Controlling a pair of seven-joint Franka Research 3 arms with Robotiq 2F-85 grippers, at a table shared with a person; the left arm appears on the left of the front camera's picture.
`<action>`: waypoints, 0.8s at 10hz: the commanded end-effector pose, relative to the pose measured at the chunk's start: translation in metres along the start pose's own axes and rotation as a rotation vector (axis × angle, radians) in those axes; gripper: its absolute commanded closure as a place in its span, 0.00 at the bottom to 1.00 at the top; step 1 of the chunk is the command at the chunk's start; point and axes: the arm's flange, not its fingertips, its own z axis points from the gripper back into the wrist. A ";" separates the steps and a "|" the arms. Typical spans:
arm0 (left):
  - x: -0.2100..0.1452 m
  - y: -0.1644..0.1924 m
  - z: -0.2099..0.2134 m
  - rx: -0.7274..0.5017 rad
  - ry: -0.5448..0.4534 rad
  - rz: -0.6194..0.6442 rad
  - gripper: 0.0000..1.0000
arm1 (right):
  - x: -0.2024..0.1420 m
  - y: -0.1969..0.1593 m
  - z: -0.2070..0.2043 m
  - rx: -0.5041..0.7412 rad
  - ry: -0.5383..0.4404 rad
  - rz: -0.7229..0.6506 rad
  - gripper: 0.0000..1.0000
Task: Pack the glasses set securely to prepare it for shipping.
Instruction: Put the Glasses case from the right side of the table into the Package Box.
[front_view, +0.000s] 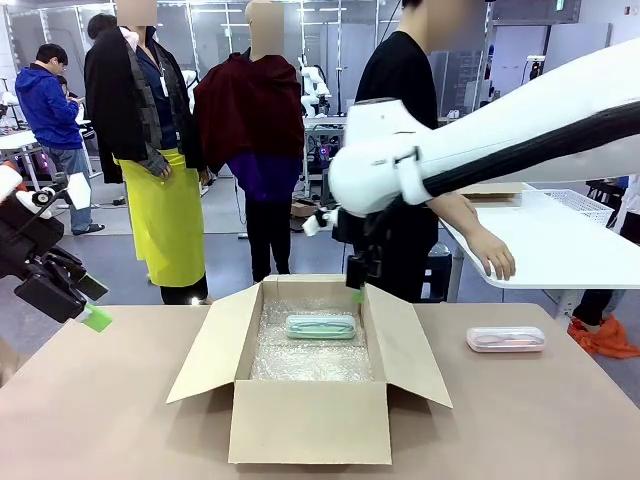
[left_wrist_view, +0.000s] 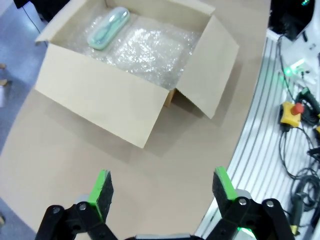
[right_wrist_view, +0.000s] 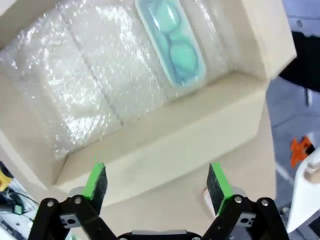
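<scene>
The mint-green glasses case (front_view: 320, 326) lies on bubble wrap inside the open brown cardboard box (front_view: 310, 420), toward its far end. The pale pink glasses case (front_view: 505, 339) rests on the table to the right of the box. My right gripper (front_view: 358, 285) hangs over the box's right wall. In the right wrist view that gripper (right_wrist_view: 156, 182) is open and holds nothing, with the mint case (right_wrist_view: 172, 42) beyond a box wall. My left gripper (front_view: 95, 303) hovers at the table's left edge. The left wrist view shows it (left_wrist_view: 162, 192) open over bare table, the box (left_wrist_view: 135, 60) and mint case (left_wrist_view: 108, 27) ahead.
A bubble wrap sheet (front_view: 310, 350) lines the box floor, and its flaps (front_view: 210, 345) spread outward on both sides. A person stands behind the box with a hand (front_view: 492, 258) on a white side table (front_view: 560, 245). Cables and a rail (left_wrist_view: 295, 130) run beside the table edge.
</scene>
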 end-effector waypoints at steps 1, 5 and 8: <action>-0.001 0.000 0.002 -0.022 -0.014 -0.003 0.00 | -0.072 0.020 0.009 -0.038 -0.081 -0.151 0.00; -0.001 0.000 0.002 -0.022 -0.014 -0.003 0.00 | -0.186 -0.011 0.029 -0.065 -0.137 -0.529 0.00; -0.001 0.000 0.002 -0.022 -0.014 -0.003 0.00 | -0.263 -0.013 0.011 -0.065 -0.118 -0.831 0.00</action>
